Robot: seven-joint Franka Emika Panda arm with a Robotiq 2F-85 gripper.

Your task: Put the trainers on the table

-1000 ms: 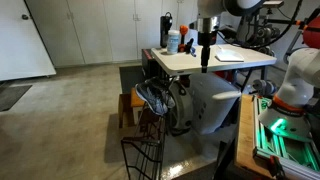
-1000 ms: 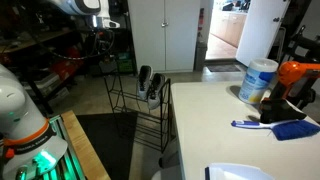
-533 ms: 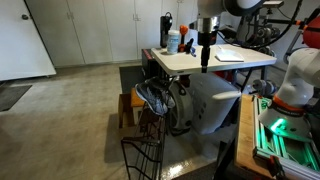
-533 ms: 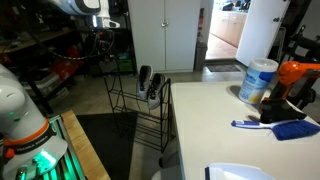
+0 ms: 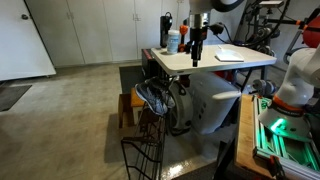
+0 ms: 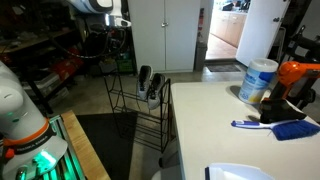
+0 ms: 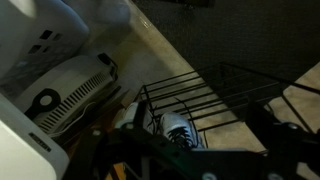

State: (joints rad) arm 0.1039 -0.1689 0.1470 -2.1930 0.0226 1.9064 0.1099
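The trainers (image 5: pixel 154 97), dark with pale soles, sit toe-up on the top of a black wire rack (image 5: pixel 146 140). They also show in the other exterior view (image 6: pixel 150 84), and one shoe shows in the wrist view (image 7: pixel 176 129). The table (image 5: pixel 228 62) has a white top, also seen up close (image 6: pixel 215 125). My gripper (image 5: pixel 196 59) hangs fingers-down beside the table, higher than the trainers and off to their side. In the wrist view its dark fingers (image 7: pixel 190 165) stand wide apart and empty above the rack.
A white dustpan stands on the table. A tub (image 6: pixel 257 80), an orange object (image 6: pixel 297 75) and a blue brush (image 6: pixel 275 127) lie on it too. A wooden stool (image 5: pixel 126 106) stands by the rack. A green-lit bench (image 5: pixel 278 135) is at the side.
The arm has shifted sideways along the table edge toward the rack side. The trainers and rack have not moved.
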